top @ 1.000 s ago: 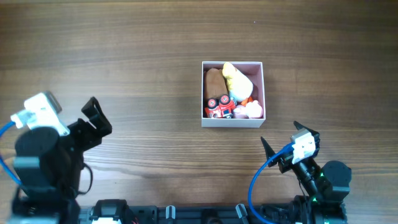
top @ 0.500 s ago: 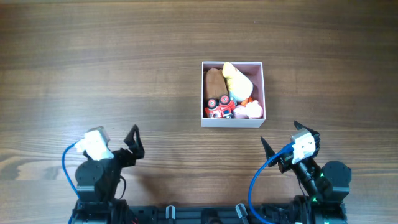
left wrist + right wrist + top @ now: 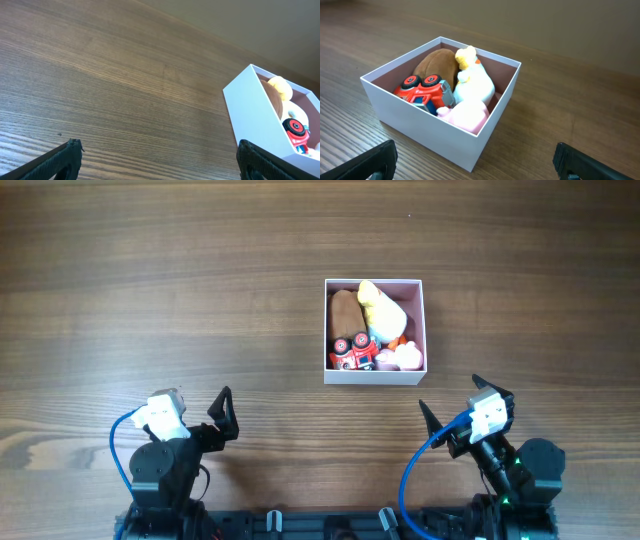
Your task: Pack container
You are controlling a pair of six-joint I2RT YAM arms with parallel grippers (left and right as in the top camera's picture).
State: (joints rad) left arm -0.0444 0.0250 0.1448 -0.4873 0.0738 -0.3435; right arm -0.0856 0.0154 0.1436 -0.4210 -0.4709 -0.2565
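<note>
One square container (image 3: 375,376) (mouth up)

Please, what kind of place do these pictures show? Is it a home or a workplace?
Probably a robot test bench, not a home: a left arm and a right arm stand at the edge of a wooden table, with one small container of toys.

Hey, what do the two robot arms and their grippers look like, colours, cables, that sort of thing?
The left arm and right arm are black, jointed and blocky. Each carries a white block near the wrist and a looping blue cable. The left gripper and right gripper have dark, tapering fingers. No markings are legible.
</note>
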